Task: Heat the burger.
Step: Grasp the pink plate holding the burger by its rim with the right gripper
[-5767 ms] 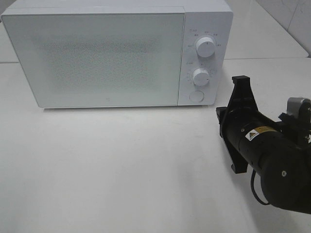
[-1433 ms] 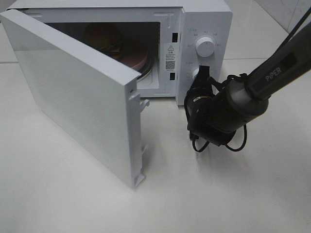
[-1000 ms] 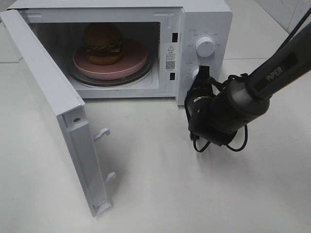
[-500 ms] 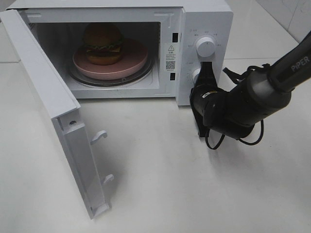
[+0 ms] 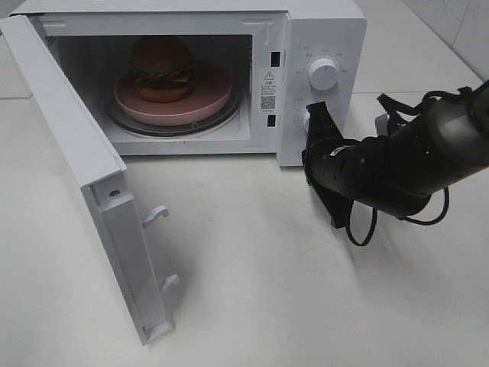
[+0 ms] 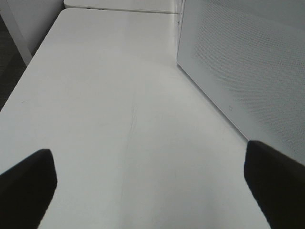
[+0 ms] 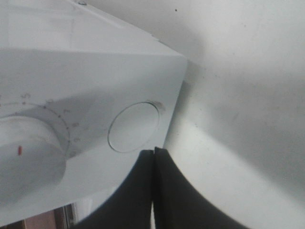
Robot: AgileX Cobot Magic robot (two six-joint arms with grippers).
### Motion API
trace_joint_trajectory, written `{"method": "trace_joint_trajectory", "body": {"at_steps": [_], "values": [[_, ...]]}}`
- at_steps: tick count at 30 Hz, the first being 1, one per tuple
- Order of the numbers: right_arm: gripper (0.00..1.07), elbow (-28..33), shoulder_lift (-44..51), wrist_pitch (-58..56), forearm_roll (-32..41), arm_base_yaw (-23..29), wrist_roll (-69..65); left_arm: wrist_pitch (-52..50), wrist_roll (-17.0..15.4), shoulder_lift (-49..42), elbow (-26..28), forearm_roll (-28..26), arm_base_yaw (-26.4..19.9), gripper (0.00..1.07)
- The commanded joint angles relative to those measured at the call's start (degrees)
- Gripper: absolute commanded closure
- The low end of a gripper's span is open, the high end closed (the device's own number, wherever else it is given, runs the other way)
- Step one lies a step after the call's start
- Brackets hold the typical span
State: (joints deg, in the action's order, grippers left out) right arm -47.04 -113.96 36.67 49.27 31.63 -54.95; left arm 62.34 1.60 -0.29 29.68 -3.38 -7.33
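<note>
Tabletop [image 5: 267, 306] underlies level right arm [image 5: 397, 164], jaws closed at microwave [image 5: 330, 34].

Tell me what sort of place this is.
Likely a robotics test bench staged as a kitchen: a white microwave holding a burger on a pink plate, on a white table, with a black robot arm beside it.

One microwave [image 5: 340, 34], one burger [image 5: 161, 69], one pink plate [image 5: 212, 95], two dials [image 5: 322, 74], one round button [image 7: 133, 126], two door hooks [image 5: 155, 215], one bench [image 5: 267, 298]

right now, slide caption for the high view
Door open, burger on plate in microwave, shut right tool by the dials.
</note>
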Motion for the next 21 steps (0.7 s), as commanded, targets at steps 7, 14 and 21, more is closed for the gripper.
{"method": "trace_joint_trajectory", "body": {"at_steps": [7, 14, 21], "values": [[1.06, 6.36, 9.85, -8.37, -8.65, -0.23, 6.82, -0.86, -0.34, -0.34, 0.00, 0.06, -0.29, 0.06], [1.05, 7.28, 15.13, -17.36, -16.84, -0.23, 13.52, -0.86, -0.34, -0.34, 0.00, 0.06, -0.29, 0.06], [1.04, 7.16, 21.37, -30.83, -27.90, -0.23, 22.06, -0.86, -0.34, -0.34, 0.00, 0.06, -0.29, 0.06]]}}
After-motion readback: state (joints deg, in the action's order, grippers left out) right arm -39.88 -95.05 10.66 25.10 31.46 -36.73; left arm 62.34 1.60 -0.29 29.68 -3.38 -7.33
